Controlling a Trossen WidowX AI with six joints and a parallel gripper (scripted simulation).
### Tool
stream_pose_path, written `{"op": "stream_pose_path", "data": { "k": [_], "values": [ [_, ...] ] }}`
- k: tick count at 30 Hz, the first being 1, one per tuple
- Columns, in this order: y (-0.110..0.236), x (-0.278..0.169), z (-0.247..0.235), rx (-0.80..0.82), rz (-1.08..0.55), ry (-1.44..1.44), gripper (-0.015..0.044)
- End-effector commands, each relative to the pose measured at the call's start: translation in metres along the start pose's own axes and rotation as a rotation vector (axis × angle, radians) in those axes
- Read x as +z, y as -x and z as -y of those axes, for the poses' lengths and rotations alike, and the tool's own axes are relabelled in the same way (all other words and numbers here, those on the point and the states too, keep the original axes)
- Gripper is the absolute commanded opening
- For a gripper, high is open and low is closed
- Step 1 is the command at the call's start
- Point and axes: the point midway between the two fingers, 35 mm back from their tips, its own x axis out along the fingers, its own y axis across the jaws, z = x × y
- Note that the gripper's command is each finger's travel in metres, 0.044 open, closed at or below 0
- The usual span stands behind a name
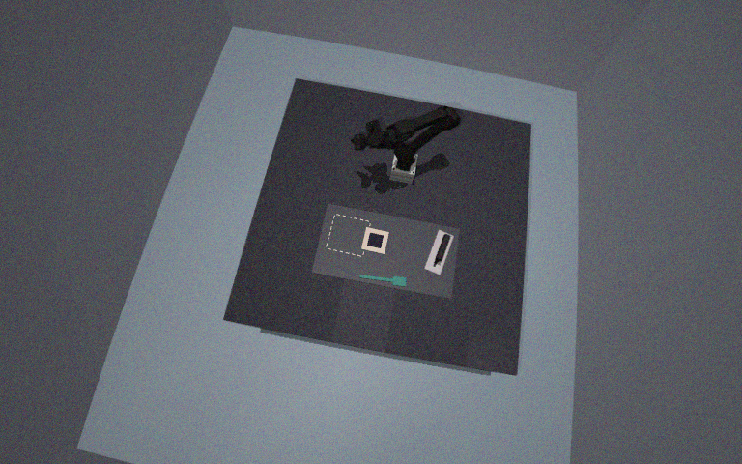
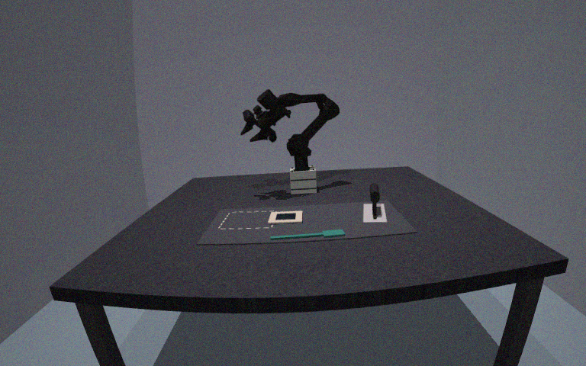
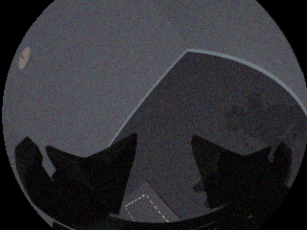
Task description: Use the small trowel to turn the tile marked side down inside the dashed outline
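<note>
A: Hand [image 2: 255,128] is high above the worktop [image 2: 172,258], fingers spread fairly wide, nothing between them.

B: And the trowel [image 1: 384,279]?

A: Dark handle, pale blade, on the mat [image 1: 407,257], at three o'clock from the tile [image 1: 375,241] in the top view, apart from it.

B: Tile?

A: Cream frame, dark centre up. It sits just at three o'clock of the dashed outline [image 1: 347,234], touching its edge, not inside.

B: Anything else?

A: A green tool flat on the mat, at six o'clock from the tile.
</note>
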Motion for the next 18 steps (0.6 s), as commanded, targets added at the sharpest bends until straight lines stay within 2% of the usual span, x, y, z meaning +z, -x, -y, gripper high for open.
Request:
{"op": "stream_pose_path", "data": {
  "k": [1, 18],
  "values": [
    [0.004, -0.017, -0.020, 0.028, -0.084, 0.107, 0.0270],
    [0.043, -0.110, -0.087, 0.150, -0.431, 0.546, 0.0270]
  ]
}}
